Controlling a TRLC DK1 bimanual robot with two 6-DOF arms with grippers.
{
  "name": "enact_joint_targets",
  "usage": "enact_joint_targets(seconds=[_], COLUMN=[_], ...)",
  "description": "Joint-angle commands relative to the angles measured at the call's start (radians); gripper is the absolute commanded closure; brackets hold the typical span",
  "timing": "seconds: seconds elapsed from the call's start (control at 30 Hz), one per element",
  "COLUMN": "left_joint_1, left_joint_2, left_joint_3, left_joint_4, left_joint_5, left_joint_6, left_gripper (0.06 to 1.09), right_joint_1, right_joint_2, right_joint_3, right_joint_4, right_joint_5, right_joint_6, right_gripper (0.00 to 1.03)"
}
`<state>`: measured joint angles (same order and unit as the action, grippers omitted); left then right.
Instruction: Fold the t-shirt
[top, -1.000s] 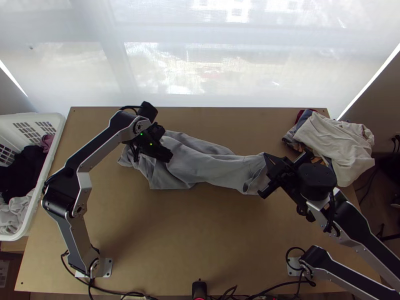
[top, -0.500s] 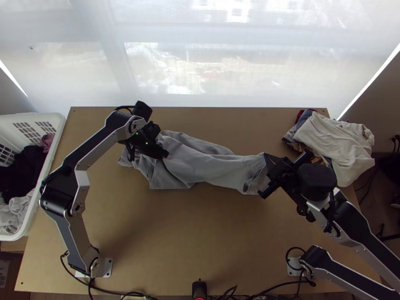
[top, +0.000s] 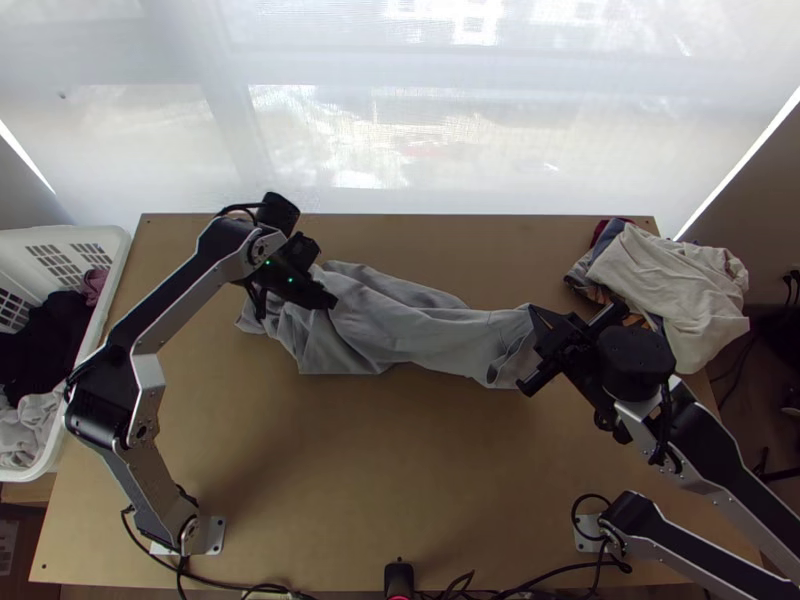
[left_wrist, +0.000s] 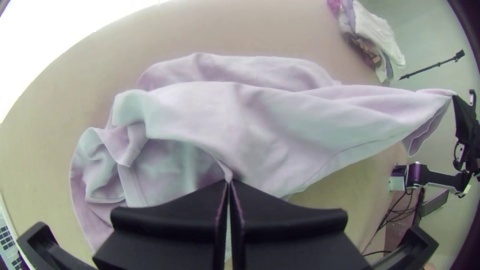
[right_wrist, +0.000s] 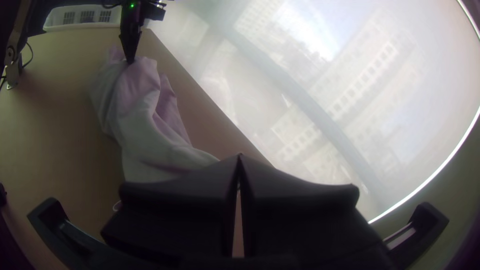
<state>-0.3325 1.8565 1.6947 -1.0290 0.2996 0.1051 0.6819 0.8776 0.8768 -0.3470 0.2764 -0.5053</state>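
In the top view, the grey t-shirt (top: 400, 330) lies bunched and stretched lengthwise across the upper middle of the frame, rumpled at its left end and narrower toward its right. The left gripper (top: 328, 303), left of centre, has its fingers together on a pinch of the fabric; the right gripper (top: 534, 318), right of centre, is clamped on the shirt's right end. The left wrist view adds what the top view's angle hides: a stitched seam (left_wrist: 134, 185) at lower left among loose folds, and cloth drawn to a point at the right gripper's tips at the right edge. The top view gives the dark clothes (top: 45, 340) inside the white basket (top: 95, 345) at far left. Through the blind (right_wrist: 350, 100), the right wrist view picks out buildings at upper right.
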Motion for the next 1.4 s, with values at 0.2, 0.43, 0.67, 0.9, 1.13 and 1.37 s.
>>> enact_joint_targets(seconds=[0.2,0.43,0.67,0.9,1.13,1.37], left_joint_1=[0.096,0.268,0.362,0.409,0.454,0.625], left_joint_2=[-0.24,-0.289,-0.318,-0.362,-0.48,-0.625], left_joint_3=[0.046,0.238,0.404,0.556,0.596,0.597], left_joint_4=[-0.051,-0.161,-0.273,-0.318,-0.247,-0.155], left_joint_5=[0.001,0.084,0.145,0.21,0.213,0.19], left_joint_6=[-0.074,-0.09,-0.094,-0.137,-0.142,-0.139], left_gripper=[1.05,1.05,1.05,1.05,1.05,1.05], right_joint_1=[-0.061,-0.151,-0.189,-0.139,-0.068,0.013], right_joint_2=[0.027,0.084,0.107,0.115,0.118,0.116], right_joint_3=[0.099,0.272,0.432,0.607,0.738,0.858], right_joint_4=[0.02,0.02,-0.01,-0.078,-0.081,-0.092], right_joint_5=[0.0,-0.002,-0.002,0.0,0.0,0.006], right_joint_6=[-0.022,-0.041,-0.041,0.001,-0.001,-0.009], right_gripper=[1.0,1.0,1.0,1.0,1.0,1.0])
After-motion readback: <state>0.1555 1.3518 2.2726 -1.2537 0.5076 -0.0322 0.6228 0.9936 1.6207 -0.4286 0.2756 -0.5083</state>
